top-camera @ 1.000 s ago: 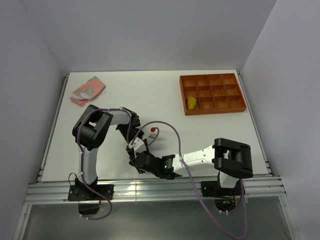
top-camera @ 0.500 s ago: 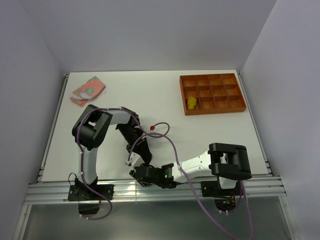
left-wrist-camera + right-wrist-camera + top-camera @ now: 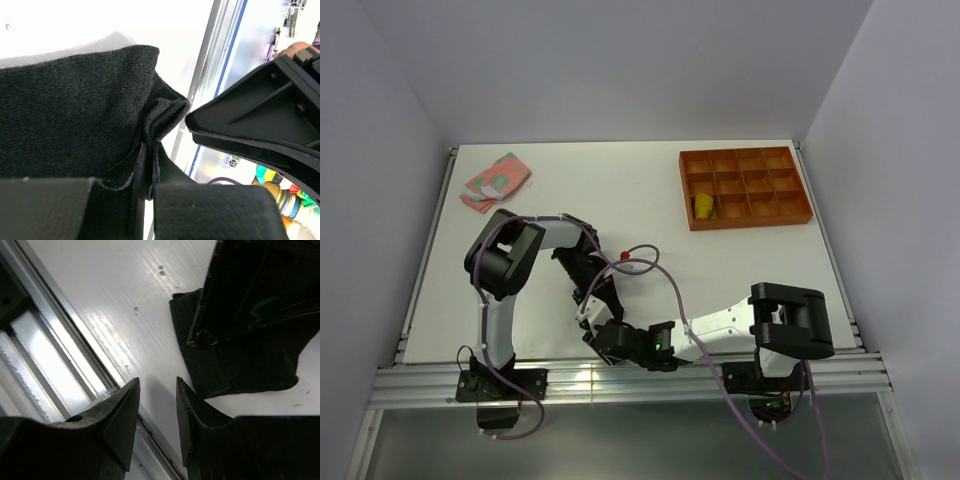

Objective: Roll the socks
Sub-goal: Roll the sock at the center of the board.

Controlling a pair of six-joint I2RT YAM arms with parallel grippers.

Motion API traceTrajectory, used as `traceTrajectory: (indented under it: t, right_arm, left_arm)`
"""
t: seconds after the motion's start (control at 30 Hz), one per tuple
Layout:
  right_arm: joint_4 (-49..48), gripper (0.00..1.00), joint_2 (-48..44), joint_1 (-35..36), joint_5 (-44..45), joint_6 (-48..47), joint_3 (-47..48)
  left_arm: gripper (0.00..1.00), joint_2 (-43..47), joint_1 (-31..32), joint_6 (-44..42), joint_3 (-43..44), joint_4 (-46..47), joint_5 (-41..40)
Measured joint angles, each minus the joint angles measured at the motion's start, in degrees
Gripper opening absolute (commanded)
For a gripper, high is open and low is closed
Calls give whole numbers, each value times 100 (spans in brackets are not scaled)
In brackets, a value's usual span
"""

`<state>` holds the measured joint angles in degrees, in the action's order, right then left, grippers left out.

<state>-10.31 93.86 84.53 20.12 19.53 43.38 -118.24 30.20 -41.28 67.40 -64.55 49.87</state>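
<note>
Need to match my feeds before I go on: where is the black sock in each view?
Top external: not distinguishable, under the left claw near the front edge.
Left wrist: black sock fills left and centre, pinched in that claw.
Right wrist: upper right, lying on the table.
Shared landmark: the aluminium front rail.

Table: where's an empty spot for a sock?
The widest bare stretch of table lies between the pink sock and the orange tray. More lies just nearer than the tray. It's crowded at the front edge, where the left pincer and right pincer meet at the black sock.
</note>
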Motion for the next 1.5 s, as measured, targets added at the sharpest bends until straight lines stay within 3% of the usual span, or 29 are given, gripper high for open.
traceTrajectory:
  t: [0.43,0.97,1.5]
  right_arm:
    - [-87,41,2,-468,-282,-313,-2]
    - [-192,41,223,-479,-411,-398,-4]
    - [343,45,-256,-476,-468,-579,146]
  left_arm:
    - [0,-66,-11,-2,42,-63,9]
    - [0,-140,-11,-22,98,-149,13]
    - [0,-188,-11,-114,105,-236,7]
